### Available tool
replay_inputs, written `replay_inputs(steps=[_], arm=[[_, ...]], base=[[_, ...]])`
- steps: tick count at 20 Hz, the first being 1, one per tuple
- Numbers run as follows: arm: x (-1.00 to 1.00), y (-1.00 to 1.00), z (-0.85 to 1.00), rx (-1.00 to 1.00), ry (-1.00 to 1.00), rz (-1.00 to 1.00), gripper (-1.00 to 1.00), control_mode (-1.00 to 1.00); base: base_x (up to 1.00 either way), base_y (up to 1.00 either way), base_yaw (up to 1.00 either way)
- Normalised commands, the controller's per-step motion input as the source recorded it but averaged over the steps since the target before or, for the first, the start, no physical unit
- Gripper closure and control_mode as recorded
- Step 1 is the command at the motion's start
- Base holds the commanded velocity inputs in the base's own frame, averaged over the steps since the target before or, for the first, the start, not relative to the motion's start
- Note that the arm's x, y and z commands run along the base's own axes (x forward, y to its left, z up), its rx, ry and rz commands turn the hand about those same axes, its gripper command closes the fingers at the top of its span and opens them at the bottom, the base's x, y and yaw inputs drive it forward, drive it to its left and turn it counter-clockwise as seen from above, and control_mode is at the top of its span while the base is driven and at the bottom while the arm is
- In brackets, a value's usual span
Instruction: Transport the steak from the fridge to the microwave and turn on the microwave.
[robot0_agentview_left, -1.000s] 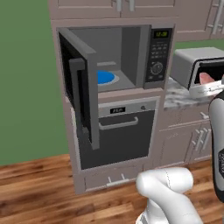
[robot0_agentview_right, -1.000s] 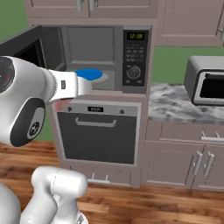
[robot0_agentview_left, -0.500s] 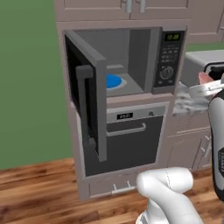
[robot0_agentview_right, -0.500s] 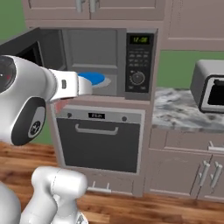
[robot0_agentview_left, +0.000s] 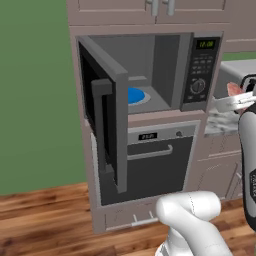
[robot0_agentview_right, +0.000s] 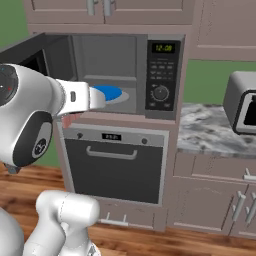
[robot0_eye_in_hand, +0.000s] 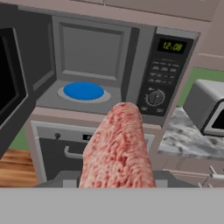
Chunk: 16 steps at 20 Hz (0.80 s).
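Steak (robot0_eye_in_hand: 118, 148) mottled pinkish-red; microwave (robot0_eye_in_hand: 166, 70) grey, green digits; plate (robot0_eye_in_hand: 83, 91) blue.

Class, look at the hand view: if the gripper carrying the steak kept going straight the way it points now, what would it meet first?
Probably the open microwave: the gripper, shut on the steak, points toward its cavity, so it would likely reach the blue plate or the back wall. Depth is unclear; aimed lower, it might strike the front ledge instead.

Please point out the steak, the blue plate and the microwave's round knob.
steak (robot0_eye_in_hand: 117, 148): hand view, middle of the meat.
blue plate (robot0_eye_in_hand: 83, 91): hand view, plate centre.
round knob (robot0_agentview_right: 160, 93): right base view, knob face.
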Motion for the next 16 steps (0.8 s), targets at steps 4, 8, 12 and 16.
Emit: replay_inputs(steps=[4,8,12,16], arm=[[0.0,0.0,0.0,0.0,0.0,0.0,1.0,1.0],[0.0,0.0,0.0,0.0,0.0,0.0,1.0,1.0],[0.0,0.0,0.0,0.0,0.0,0.0,1.0,1.0],[0.0,0.0,0.0,0.0,0.0,0.0,1.0,1.0]], base=[[0.3,0.25,0.08],[0.24,0.27,0.08],[0.29,0.24,0.09],[0.33,0.24,0.08]])
